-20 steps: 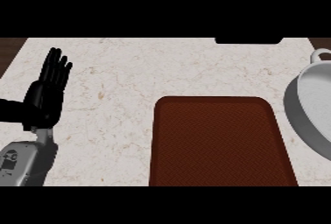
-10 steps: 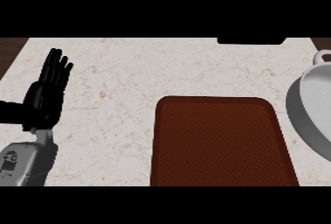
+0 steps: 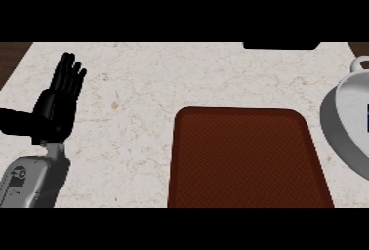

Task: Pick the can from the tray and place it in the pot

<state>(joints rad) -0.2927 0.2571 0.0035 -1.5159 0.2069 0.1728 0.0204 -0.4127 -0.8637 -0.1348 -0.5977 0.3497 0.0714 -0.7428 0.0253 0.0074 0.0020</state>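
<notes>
The dark red-brown tray [image 3: 249, 161] lies on the counter at centre right, and no can shows on it. A grey-white pot [image 3: 344, 129] with a loop handle sits at the right edge, cut off by the view. Inside it, right at the edge, is a dark sliver [image 3: 366, 115]; I cannot tell what it is. My left hand [image 3: 56, 105] rests open at the left, fingers straight and pointing up, away from tray and pot. My right hand does not show.
The pale marbled counter [image 3: 144, 88] spreads between my left hand and the tray. A flat black object [image 3: 281, 45] sits at the counter's far edge, top right. Dark wood [image 3: 10, 53] borders the counter at the top left.
</notes>
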